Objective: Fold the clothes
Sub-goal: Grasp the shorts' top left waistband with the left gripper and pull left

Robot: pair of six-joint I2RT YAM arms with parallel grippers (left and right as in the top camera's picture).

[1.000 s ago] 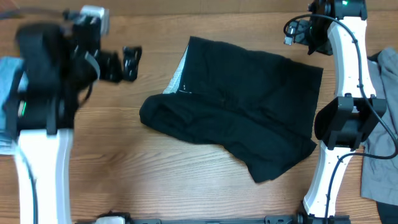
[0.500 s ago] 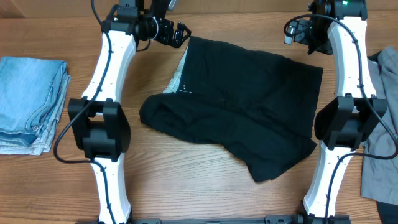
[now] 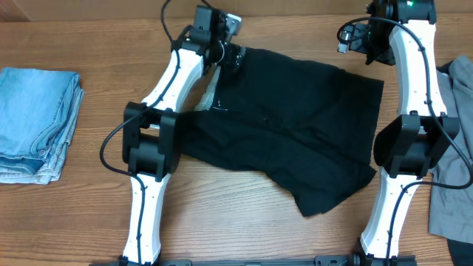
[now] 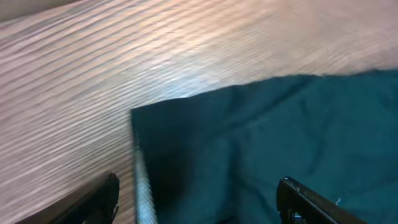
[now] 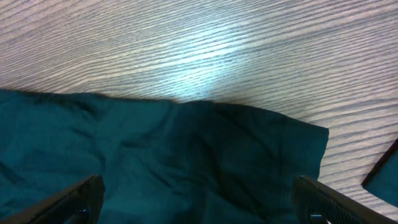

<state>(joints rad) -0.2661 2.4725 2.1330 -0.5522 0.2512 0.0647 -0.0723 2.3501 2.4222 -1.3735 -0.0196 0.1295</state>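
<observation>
A black garment (image 3: 288, 125) lies crumpled in the middle of the wooden table, with a pale lining edge (image 3: 212, 92) showing at its far left. My left gripper (image 3: 235, 58) is open over the garment's far left corner. In the left wrist view its fingers (image 4: 93, 199) stand wide apart over the cloth (image 4: 280, 137) and the corner's pale edge (image 4: 142, 186). My right gripper (image 3: 362, 44) is open above the garment's far right corner. In the right wrist view its fingers (image 5: 74, 199) stand over the cloth (image 5: 186, 155). Neither holds anything.
A folded stack of blue denim (image 3: 37, 122) lies at the left edge of the table. A grey garment (image 3: 454, 170) lies at the right edge, behind the right arm. Bare wood (image 3: 222, 214) shows in front of the black garment.
My left arm has swung from the far left of the table to the black garment's far left corner. The right arm and the garment have not moved.
</observation>
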